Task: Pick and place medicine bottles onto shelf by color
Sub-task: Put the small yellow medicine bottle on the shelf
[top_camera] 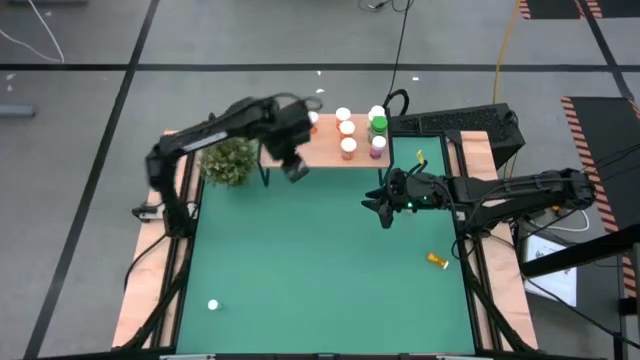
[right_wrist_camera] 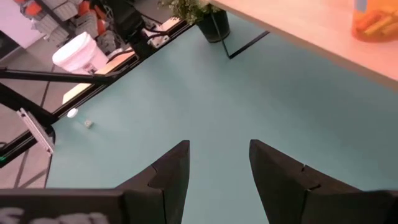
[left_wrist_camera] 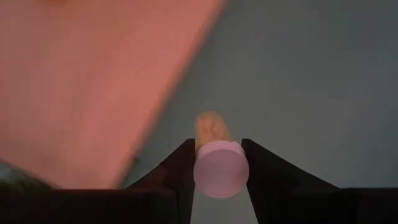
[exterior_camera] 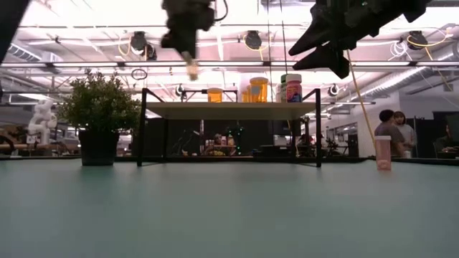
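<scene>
The left pincer (top_camera: 296, 170) hangs in the air just off the shelf's (top_camera: 325, 152) front-left edge, pinching an orange medicine bottle (left_wrist_camera: 219, 163) by its white cap, the bottle's long axis upright with the body pointing down toward the green table (top_camera: 320, 270). The right pincer (top_camera: 384, 212) is spread with nothing between its fingers, raised over the table in front of the shelf's right end. Another orange bottle (top_camera: 437, 260) lies on its side near the table's right edge (a small white one (top_camera: 213, 305) sits by the near-left corner).

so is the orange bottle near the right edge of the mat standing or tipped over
Tipped over: in the high view the orange bottle lies on its side on the green mat, its body stretched sideways, no cap facing up.
</scene>
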